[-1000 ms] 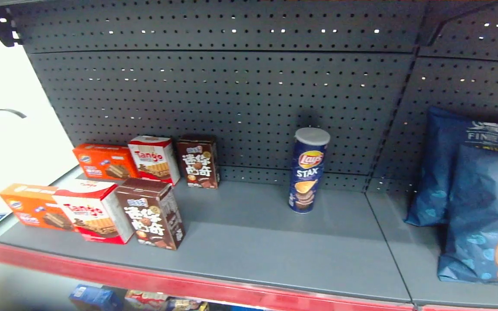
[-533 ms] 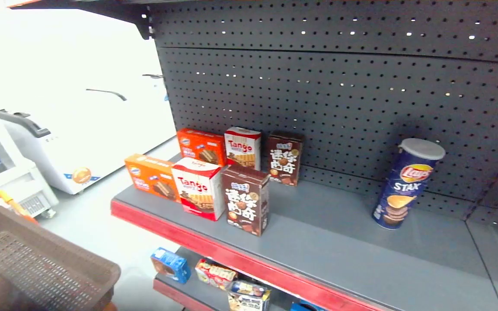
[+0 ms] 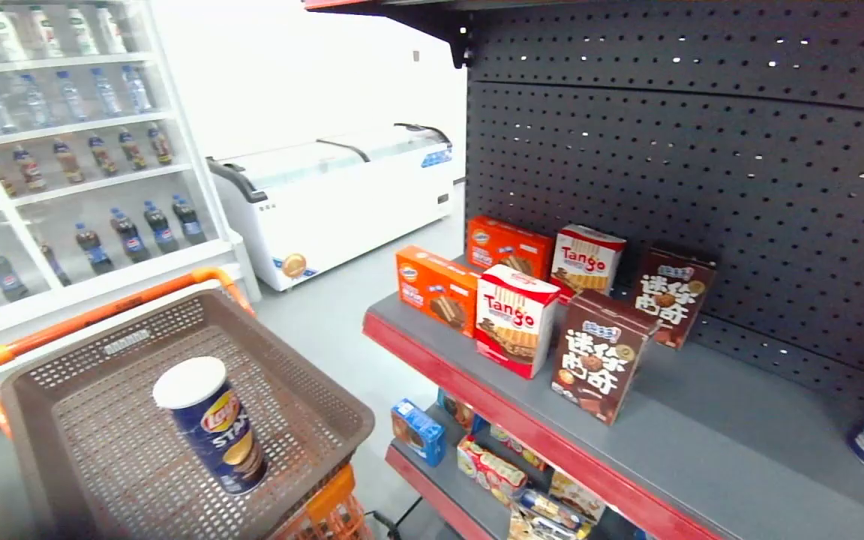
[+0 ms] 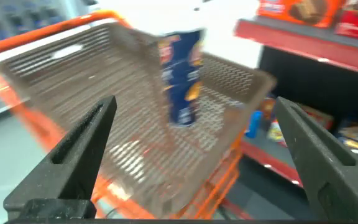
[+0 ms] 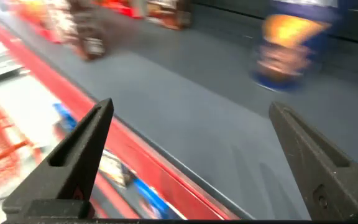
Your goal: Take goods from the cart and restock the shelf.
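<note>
A blue chip can (image 3: 211, 427) stands upright in the brown cart (image 3: 304, 379) beside the shelf (image 3: 702, 450), with the left gripper (image 4: 196, 106) and right gripper (image 5: 191, 109) both spread wide and empty.

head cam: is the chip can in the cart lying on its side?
No, the chip can stands upright on its base on the floor of the cart basket.
</note>
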`<state>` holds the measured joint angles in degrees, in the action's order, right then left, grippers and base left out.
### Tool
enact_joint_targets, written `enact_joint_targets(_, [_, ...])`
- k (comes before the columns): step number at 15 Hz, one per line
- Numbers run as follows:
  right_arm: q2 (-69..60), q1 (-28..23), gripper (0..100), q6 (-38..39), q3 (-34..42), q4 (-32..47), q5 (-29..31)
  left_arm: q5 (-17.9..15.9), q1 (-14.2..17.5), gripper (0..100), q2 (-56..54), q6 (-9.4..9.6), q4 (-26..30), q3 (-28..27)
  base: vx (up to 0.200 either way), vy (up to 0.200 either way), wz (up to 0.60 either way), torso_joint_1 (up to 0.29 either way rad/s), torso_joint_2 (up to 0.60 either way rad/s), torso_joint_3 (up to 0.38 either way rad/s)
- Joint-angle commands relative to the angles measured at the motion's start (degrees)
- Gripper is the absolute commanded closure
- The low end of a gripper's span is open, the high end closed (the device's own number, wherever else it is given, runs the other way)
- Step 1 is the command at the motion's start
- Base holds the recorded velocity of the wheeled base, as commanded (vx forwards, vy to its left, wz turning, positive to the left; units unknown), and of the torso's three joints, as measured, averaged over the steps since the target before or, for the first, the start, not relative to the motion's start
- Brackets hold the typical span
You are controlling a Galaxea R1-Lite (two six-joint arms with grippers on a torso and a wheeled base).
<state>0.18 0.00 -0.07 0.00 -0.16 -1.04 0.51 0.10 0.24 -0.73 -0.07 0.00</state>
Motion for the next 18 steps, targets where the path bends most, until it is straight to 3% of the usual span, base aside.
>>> enact_joint_targets(1, [0.08,0.00,0,-0.01,0.00,-0.02,-0.02,0.02,-0.01,0,0.11,0.12,-0.01,0.00,0.000,0.000,0.60,0.002,0.00,0.002])
enact_joint_targets(5, [0.08,0.00,0,0.07,0.00,-0.02,-0.02,1.33,0.17,0,-0.07,0.29,-0.98,-0.44,0.000,0.000,0.15,-0.001,0.00,0.002])
enact_joint_targets(7, [0.08,0.00,0,0.07,0.00,-0.11,-0.02,2.30,0.17,0,0.90,2.58,1.48,-8.26,0.000,0.000,0.00,0.000,0.00,0.000])
enact_joint_targets(8, [-0.01,0.00,0,0.07,0.00,-0.02,-0.02,2.30,0.08,0,6.44,4.42,8.95,-18.02,0.000,0.000,0.00,0.000,0.00,0.000])
enact_joint_targets(9, [0.08,0.00,0,0.07,0.00,-0.02,-0.02,1.77,0.17,0,10.48,5.92,12.73,-23.38,0.000,0.000,0.00,0.000,0.00,0.000])
enact_joint_targets(11, [0.08,0.00,0,0.07,0.00,-0.02,-0.02,1.60,-0.54,0,25.42,8.91,16.16,-33.05,0.000,0.000,0.00,0.000,0.00,0.000])
enact_joint_targets(15, [0.08,0.00,0,0.07,0.00,-0.02,-0.02,4.23,-0.19,0,50.64,8.47,15.54,-45.53,0.000,0.000,0.00,0.000,0.00,0.000])
enact_joint_targets(17, [0.08,0.00,0,0.07,0.00,-0.11,-0.02,-0.34,1.84,0,59.17,8.64,14.66,-46.32,0.000,0.000,0.00,0.000,0.00,0.000])
enact_joint_targets(18, [0.08,0.00,0,0.07,0.00,-0.02,-0.02,-9.04,3.59,0,64.97,10.40,11.24,-45.18,0.000,0.000,0.00,0.000,0.00,0.000])
